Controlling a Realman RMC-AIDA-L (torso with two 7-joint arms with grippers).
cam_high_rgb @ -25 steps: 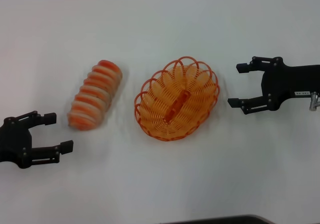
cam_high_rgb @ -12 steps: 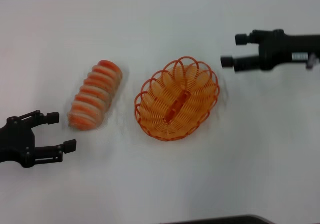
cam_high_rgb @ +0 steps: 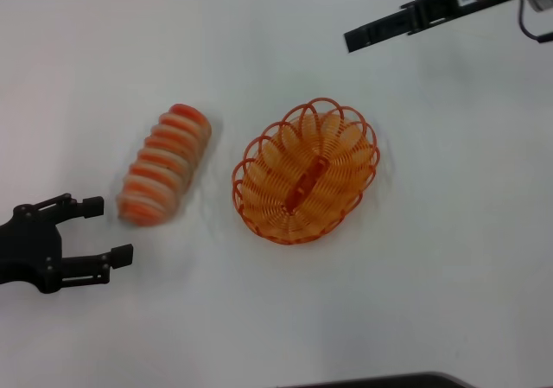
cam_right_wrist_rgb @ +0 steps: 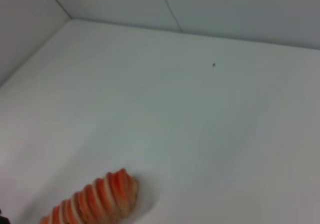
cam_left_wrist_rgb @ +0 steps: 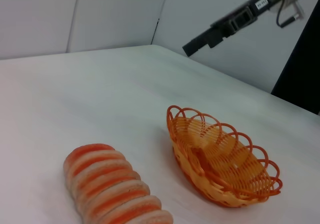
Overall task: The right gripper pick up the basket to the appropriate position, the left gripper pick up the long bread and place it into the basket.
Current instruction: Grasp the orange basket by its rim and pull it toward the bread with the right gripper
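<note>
Orange wire loops form the basket (cam_high_rgb: pixel 305 172), which sits empty on the white surface (cam_high_rgb: pixel 449 258), with the long bread (cam_high_rgb: pixel 164 164) lying just beside it on the robot's left, not touching. The left gripper (cam_high_rgb: pixel 97 230) hovers low near the bread's nearer end, its jaws spread wide and holding nothing. The right gripper (cam_high_rgb: pixel 356 39) is up beyond the basket's far side, well apart from it, seen edge-on, its jaws wide open; it holds nothing.
</note>
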